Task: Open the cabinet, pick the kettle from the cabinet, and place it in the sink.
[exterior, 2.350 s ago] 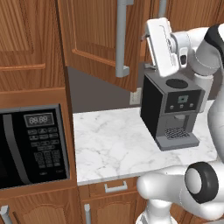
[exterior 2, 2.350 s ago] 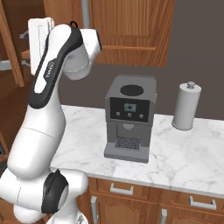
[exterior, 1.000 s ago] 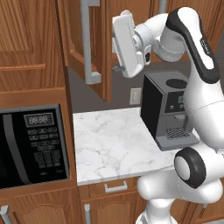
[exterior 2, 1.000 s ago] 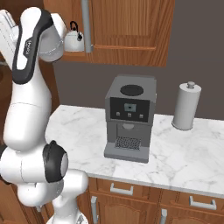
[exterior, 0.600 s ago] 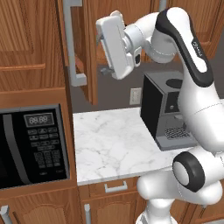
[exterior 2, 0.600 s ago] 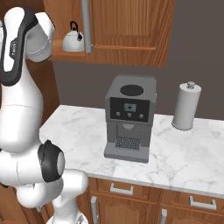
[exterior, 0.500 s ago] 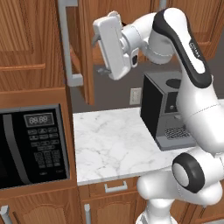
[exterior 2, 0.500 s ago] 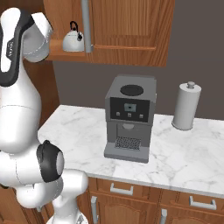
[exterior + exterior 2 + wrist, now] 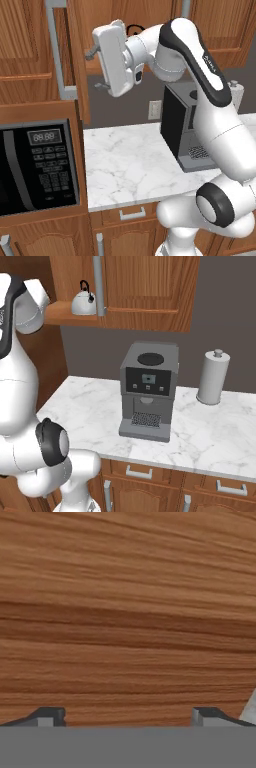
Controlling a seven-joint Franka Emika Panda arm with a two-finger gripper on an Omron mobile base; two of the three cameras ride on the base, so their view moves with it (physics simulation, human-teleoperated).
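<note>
Beside the swung-out cabinet door, the claw is hanging with jaws spread wide, gripping nothing and facing bare wood. Behind it to the right, the kettle is sitting upright on the cabinet shelf, handle topmost.

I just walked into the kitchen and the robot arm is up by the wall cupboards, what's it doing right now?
The robot is partway through fetching the kettle. The cabinet door is swung open, and the kettle sits upright on the shelf inside, untouched. The tool is open and empty, raised close to the inner face of the open door, facing the wood. Below, the coffee machine and a paper towel roll stand on the marble counter.
</note>
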